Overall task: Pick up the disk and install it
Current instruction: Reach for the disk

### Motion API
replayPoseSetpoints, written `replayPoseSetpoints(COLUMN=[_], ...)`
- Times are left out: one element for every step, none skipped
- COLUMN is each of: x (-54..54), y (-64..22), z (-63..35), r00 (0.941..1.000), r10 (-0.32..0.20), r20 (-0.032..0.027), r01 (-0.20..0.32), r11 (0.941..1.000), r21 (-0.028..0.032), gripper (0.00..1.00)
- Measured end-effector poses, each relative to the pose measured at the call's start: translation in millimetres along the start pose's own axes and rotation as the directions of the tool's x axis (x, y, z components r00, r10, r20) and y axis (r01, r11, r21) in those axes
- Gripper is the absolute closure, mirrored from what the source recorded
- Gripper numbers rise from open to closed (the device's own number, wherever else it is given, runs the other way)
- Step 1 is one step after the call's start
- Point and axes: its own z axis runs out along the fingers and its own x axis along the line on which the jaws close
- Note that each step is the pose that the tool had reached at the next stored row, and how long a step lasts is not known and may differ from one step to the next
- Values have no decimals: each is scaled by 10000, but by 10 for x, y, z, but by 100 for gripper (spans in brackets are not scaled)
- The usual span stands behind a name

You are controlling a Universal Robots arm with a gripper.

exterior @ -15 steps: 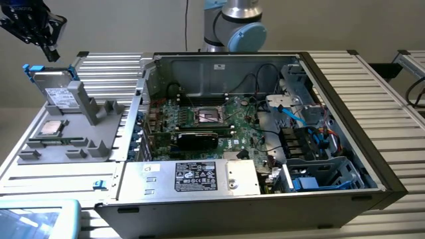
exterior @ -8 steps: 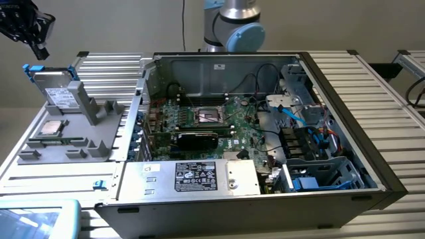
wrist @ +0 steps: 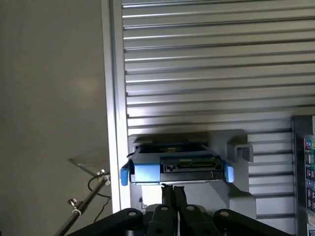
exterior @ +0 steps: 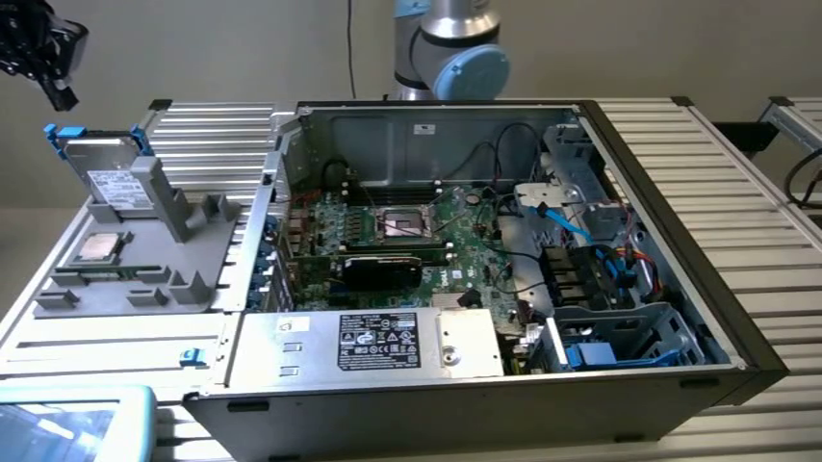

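Observation:
The disk [exterior: 110, 168] stands on edge in a grey holder [exterior: 192, 217] at the exterior view's left, its white label facing outward and its blue frame showing at the top corners. My gripper [exterior: 57, 91] hangs above it and slightly toward the exterior view's left, clear of it. In the wrist view the disk [wrist: 177, 167] is seen edge-on, with blue tabs at both ends and its connector side facing the camera. My gripper [wrist: 173, 191] sits just short of that edge, its two black fingers pressed together with nothing between them.
An open computer case [exterior: 680, 241] fills the middle, with the motherboard [exterior: 411, 241], a silver box with a black label [exterior: 385, 342] and a drive cage [exterior: 629, 332] inside. A small CPU chip [exterior: 100, 247] lies on the grey holder. The ribbed metal table [exterior: 757, 192] extends around it all.

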Motion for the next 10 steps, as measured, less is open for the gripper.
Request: replayPoseSetpoints(x=[26, 52, 78, 104, 123, 135, 145, 157, 174, 191], y=[18, 37, 53, 67, 77, 83, 91, 101, 111, 119], z=[0, 0, -1, -1, -1, -2, -2, -2, -2, -1], r00=[10000, 10000, 10000, 10000, 10000, 10000, 10000, 10000, 10000, 10000], r10=[-1, -1, 0, 0, 1, 1, 0, 1, 0, 0], r20=[1, 2, 2, 1, 2, 2, 2, 2, 2, 2], r01=[1, 1, 0, 0, -1, -1, 0, -1, 0, 0], r11=[10000, 10000, 10000, 10000, 10000, 10000, 10000, 10000, 10000, 10000], r21=[10, 21, 30, 37, 39, 40, 40, 40, 41, 41], gripper=[89, 89, 89, 89, 89, 89, 89, 89, 89, 89])
